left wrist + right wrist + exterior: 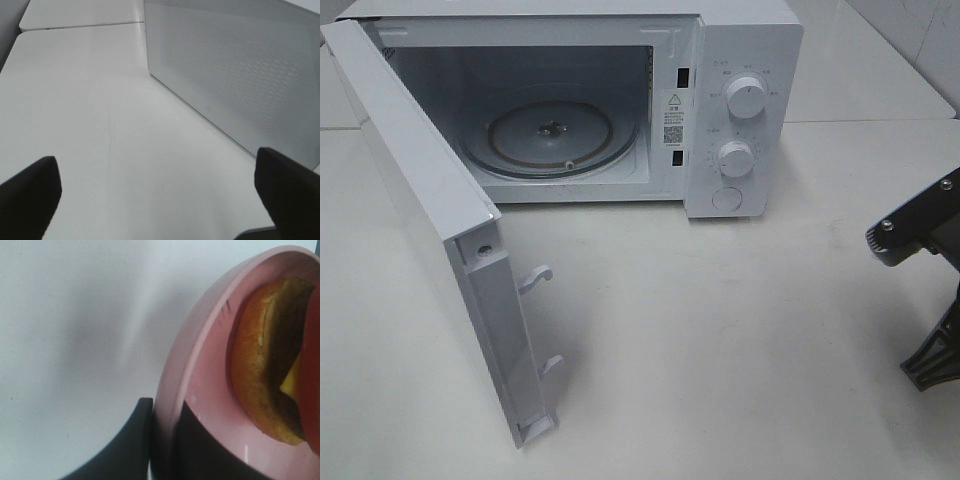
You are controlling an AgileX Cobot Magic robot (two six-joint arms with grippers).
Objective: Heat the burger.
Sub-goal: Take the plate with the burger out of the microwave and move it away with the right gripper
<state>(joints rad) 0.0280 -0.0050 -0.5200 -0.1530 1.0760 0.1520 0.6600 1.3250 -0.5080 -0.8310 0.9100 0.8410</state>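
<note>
On the pink plate [200, 385] pinched by the right tool [162, 440], the burger [265, 365] shows golden-brown bun (left tool [160, 195] gapes).

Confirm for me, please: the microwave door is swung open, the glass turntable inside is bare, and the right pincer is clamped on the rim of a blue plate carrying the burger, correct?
Nearly. The plate is pink, not blue; the right wrist view shows the right pincer clamped on its rim, with the burger on it. The rest holds: in the high view the microwave door is swung open and the turntable is bare.
</note>
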